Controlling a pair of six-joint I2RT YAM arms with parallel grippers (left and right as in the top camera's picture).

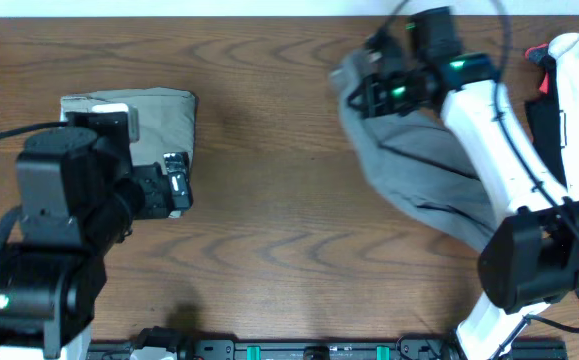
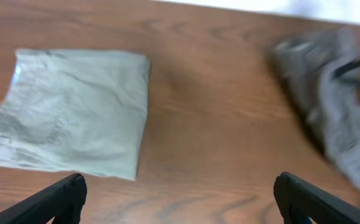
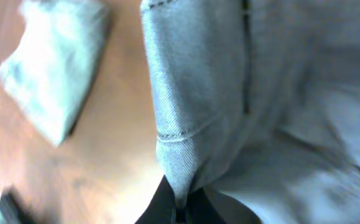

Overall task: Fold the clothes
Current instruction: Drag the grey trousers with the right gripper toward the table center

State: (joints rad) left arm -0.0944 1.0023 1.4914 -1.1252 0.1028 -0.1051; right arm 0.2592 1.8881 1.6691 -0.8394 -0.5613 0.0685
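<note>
The grey shorts (image 1: 424, 190) lie crumpled at the right of the table, stretching from the far edge down toward the right arm's base. My right gripper (image 1: 374, 88) is shut on a fold of the grey shorts (image 3: 186, 124) near their upper left end; the cloth is pinched between the fingers (image 3: 178, 208). The grey shorts also show blurred at the right of the left wrist view (image 2: 335, 106). My left gripper (image 2: 180, 199) is open and empty, hovering over bare wood just right of the folded beige shorts (image 1: 159, 125).
The folded beige-khaki shorts (image 2: 74, 112) sit at the left of the table. A white-and-black garment with a red bit (image 1: 564, 90) lies at the far right edge. Bare wood lies between the two pairs.
</note>
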